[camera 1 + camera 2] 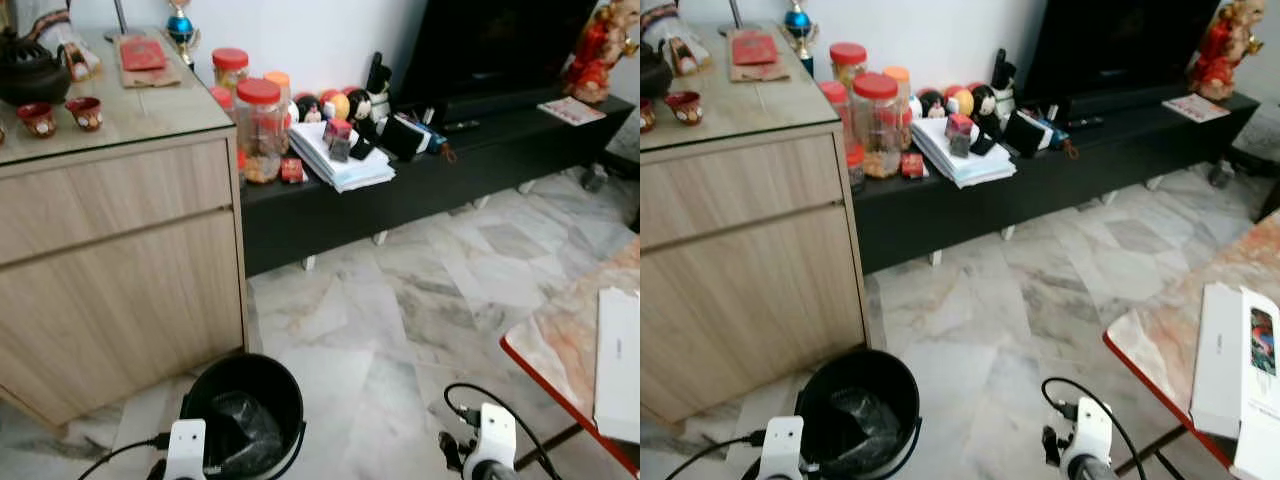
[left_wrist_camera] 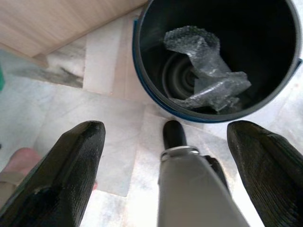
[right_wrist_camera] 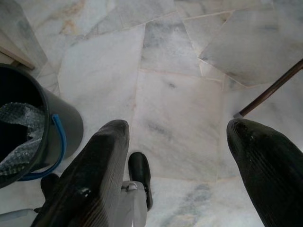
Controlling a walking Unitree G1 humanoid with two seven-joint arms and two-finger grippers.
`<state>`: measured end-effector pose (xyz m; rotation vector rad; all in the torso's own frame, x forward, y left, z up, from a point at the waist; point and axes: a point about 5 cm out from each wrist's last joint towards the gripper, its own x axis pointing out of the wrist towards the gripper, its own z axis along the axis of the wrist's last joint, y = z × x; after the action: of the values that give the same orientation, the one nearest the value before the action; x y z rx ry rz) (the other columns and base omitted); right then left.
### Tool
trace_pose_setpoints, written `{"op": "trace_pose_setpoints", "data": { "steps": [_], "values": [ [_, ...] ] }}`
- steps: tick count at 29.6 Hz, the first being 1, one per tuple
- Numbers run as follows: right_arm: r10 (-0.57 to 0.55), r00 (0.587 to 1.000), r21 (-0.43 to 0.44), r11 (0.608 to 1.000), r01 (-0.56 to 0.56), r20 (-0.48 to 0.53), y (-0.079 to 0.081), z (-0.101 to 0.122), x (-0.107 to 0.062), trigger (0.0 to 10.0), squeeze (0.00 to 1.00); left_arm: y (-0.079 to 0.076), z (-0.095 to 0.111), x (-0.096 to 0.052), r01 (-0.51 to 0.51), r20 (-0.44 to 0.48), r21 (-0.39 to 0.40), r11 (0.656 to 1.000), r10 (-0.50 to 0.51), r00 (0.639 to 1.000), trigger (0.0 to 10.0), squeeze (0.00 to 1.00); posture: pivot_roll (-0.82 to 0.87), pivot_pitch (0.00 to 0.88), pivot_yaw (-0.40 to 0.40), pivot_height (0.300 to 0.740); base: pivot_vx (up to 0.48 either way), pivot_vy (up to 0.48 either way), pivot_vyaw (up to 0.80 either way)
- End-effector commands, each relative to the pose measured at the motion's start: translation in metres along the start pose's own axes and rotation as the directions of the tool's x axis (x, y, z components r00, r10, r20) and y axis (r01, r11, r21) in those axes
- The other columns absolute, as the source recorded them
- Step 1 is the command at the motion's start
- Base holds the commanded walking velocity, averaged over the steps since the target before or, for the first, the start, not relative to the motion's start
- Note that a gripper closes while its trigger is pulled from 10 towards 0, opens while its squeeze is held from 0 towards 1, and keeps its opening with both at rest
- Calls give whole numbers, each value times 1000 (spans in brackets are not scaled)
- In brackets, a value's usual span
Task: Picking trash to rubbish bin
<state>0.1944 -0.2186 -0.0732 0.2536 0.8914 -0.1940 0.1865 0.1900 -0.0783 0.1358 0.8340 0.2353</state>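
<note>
Two white wrist housings, left arm (image 1: 185,450) and right arm (image 1: 490,440), each trailing a thin black cable. Left gripper (image 2: 173,142): two broad, matte black fingers (image 2: 71,165), faintly ribbed, a silver-grey bar between them capped by a black knob. Right gripper (image 3: 180,156), same black fingers (image 3: 99,165).

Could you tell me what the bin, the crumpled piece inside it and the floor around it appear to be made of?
The bin looks like smooth dark plastic with a blue rim edge and a faint sheen. The crumpled piece looks like clear bubble wrap, judging by its small raised bubbles. The floor appears to be polished marble: pale, grey-veined slabs with visible joints.
</note>
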Motion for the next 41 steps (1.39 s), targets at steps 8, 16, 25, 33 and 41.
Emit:
{"op": "trace_pose_setpoints", "data": {
  "steps": [8, 16, 25, 33, 41],
  "values": [
    [-9, 1000, 21, 1000, 9, 8, -1, -2, -1, 10000, 0, -2, -7, -2, 17, -17, 26, 1000, -17, 1000, 10000, 0, -95, 0, -123, 740, -290, 0, 0],
    [-9, 1000, 32, 999, 8, 10, -3, -5, -2, 10000, 0, -1, -6, -2, 20, -15, 33, 999, -20, 1000, 10000, 0, -95, 0, -118, 740, -292, 0, 0],
    [-3, 1000, 30, 1000, 2, 27, -3, -1, -1, 10000, 0, -4, -5, -2, 29, -12, 38, 999, -29, 1000, 10000, 0, -99, 0, -116, 740, -292, 0, 0],
    [4, 999, 32, 999, -5, 45, -3, 2, -1, 10000, 0, -5, -5, -2, 34, -12, 38, 999, -33, 999, 10000, 0, -101, 0, -117, 740, -291, 0, 0],
    [8, 999, 31, 999, -10, 49, -1, 3, -1, 10000, 0, -4, -4, -1, 31, -9, 38, 999, -31, 999, 10000, 0, -98, 0, -124, 740, -178, 0, 0]
  ]
}}
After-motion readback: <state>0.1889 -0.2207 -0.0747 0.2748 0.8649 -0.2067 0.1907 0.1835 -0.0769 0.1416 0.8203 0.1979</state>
